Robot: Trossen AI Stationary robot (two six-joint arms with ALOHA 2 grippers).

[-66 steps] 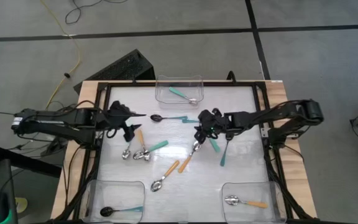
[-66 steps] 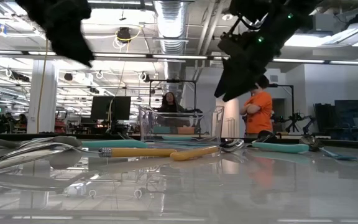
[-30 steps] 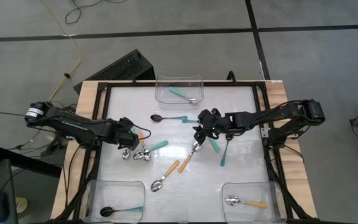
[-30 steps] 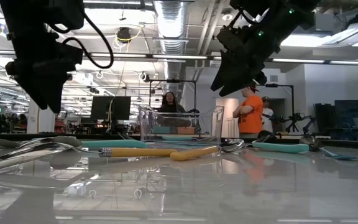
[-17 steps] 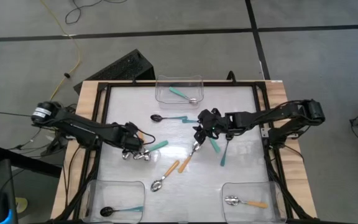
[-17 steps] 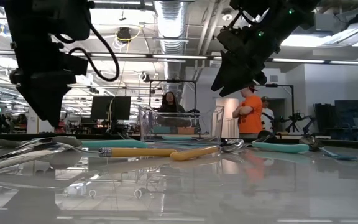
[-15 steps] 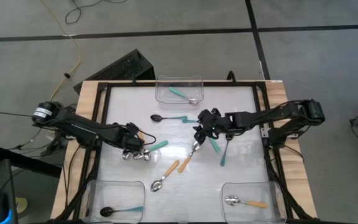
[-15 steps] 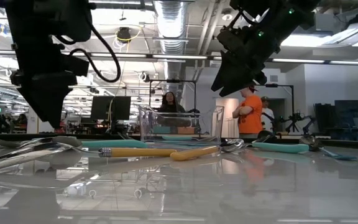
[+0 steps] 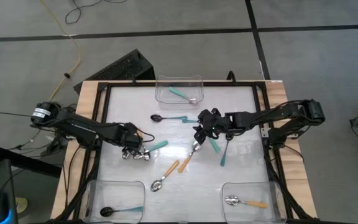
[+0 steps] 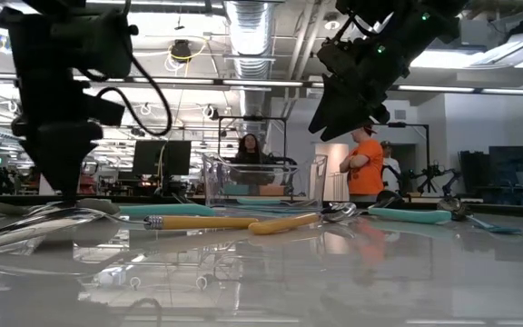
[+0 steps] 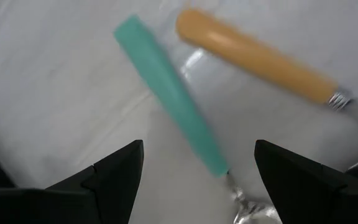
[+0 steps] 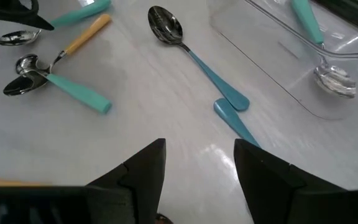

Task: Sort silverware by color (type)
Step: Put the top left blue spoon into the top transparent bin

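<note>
Now the left gripper (image 11: pixel 194 165) fingers stand spread, straddling the teal-handled spoon (image 11: pixel 169 94) beside an orange-handled spoon (image 11: pixel 260 57).

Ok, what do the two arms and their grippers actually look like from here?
Both are dark, slim, jointed arms with black cables looped alongside. The left arm carries a white label near its base joint. The left gripper and right gripper each end in two blunt black fingers.
</note>
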